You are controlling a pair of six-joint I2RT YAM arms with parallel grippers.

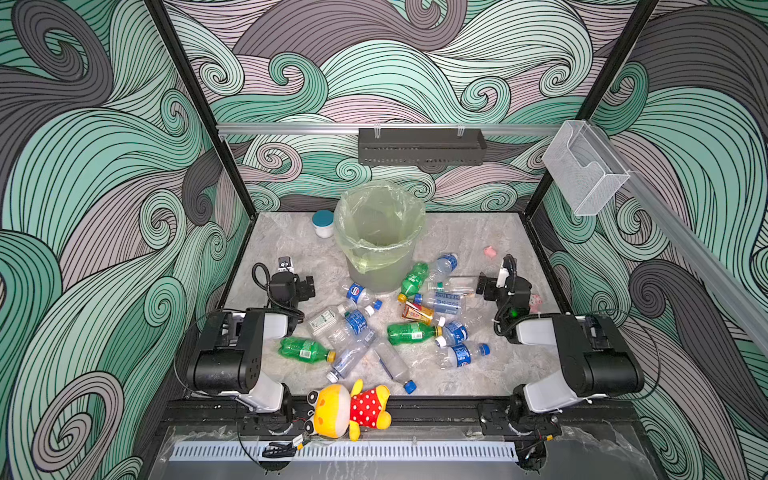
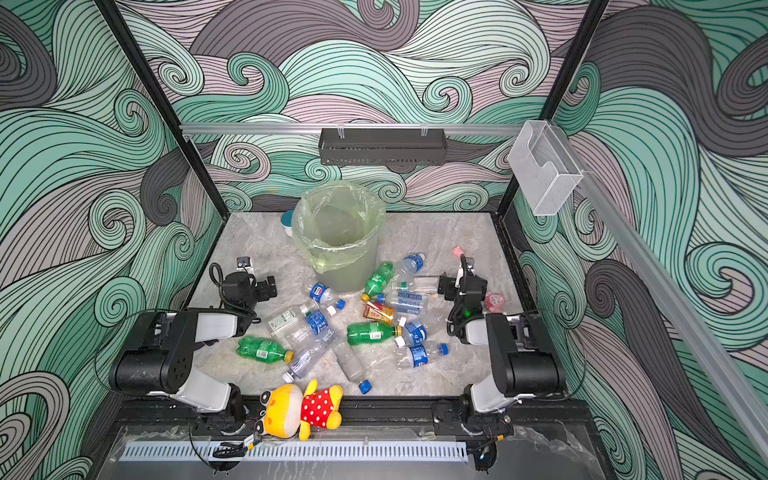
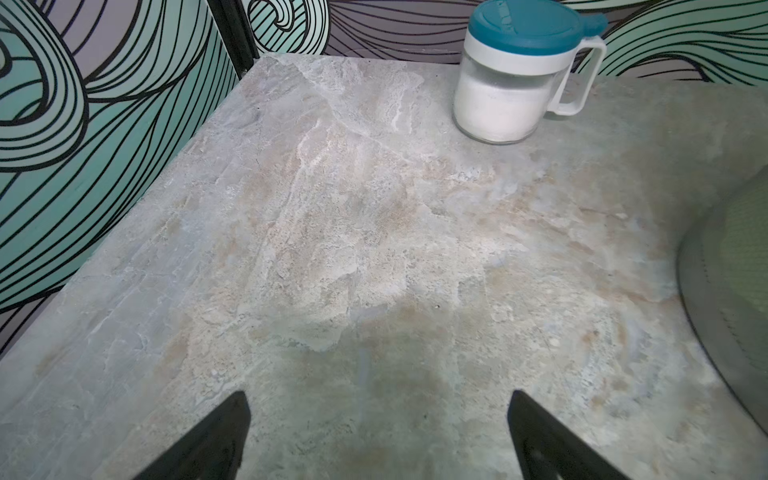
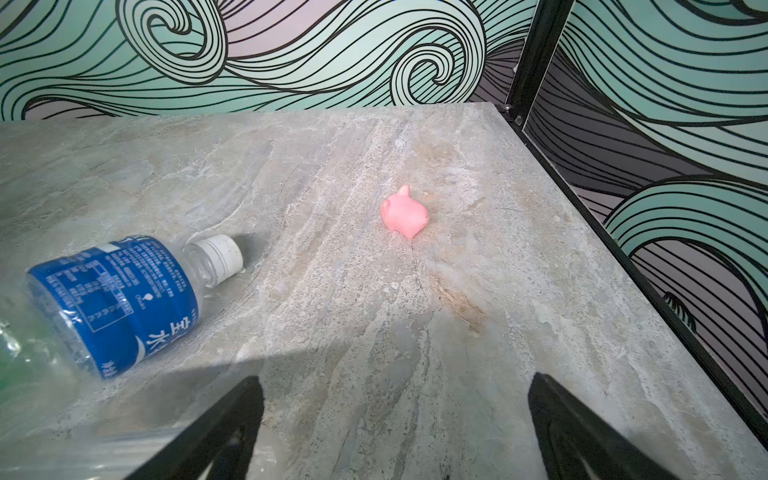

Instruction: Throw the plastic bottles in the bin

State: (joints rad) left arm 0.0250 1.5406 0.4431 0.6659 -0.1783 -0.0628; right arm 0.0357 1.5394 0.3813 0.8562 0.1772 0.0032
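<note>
Left claw (image 3: 378, 399) and right claw (image 4: 397, 379) gape empty; plastic bottles (image 1: 411, 332) lie beside the bag-lined bin (image 1: 368, 279).

In a top view a round grey bag-lined bin (image 2: 347, 276) half hid a squat white teal-lidded jar (image 2: 286, 219); the right wrist view cropped a clear blue-labelled bottle (image 4: 116, 299).

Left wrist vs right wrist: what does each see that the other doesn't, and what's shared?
Left wrist only: the white jar with teal lid, the edge of the bin, the left gripper, open. Right wrist only: a blue-labelled bottle lying down, a pink toy, the right gripper, open. Shared: marble tabletop, swirl-patterned wall, black frame post; neither gripper holds anything.
</note>
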